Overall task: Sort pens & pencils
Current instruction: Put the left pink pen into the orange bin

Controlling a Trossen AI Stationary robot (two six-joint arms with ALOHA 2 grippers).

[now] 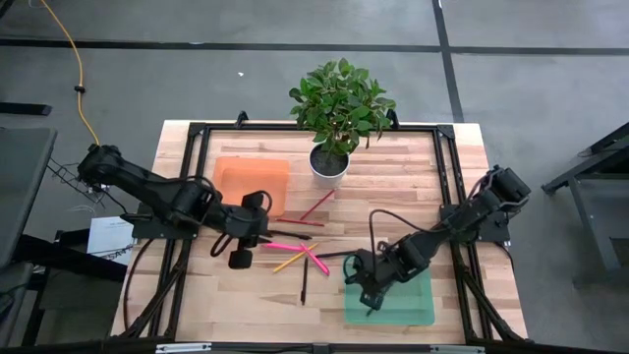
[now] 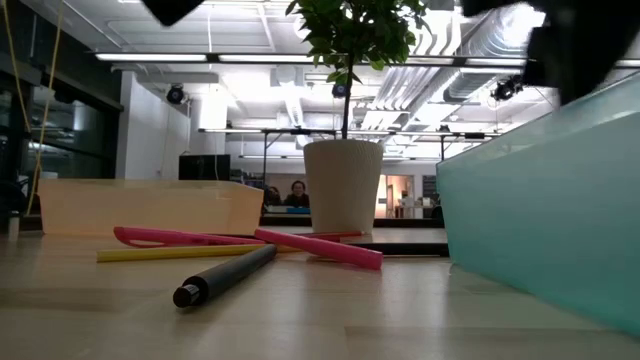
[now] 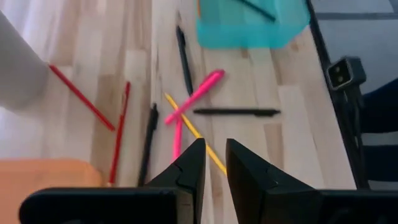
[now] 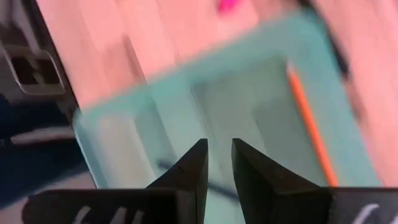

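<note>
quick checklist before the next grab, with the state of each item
1. Left gripper empty: ok, nothing between its fingers, which stand a narrow gap apart.
2. Right gripper empty: ok, it is above the teal tray with nothing between its fingers.
3. Teal tray ready: ok, an orange pencil and a dark stick lie inside it.
4. Orange tray contents: none, no stick shows inside.
5. Sticks left on the table: not ok, pink pens, a yellow pencil, red pencils and dark sticks lie loose.
6. Clean pick: not ok, the pink pens and yellow pencil cross each other.
</note>
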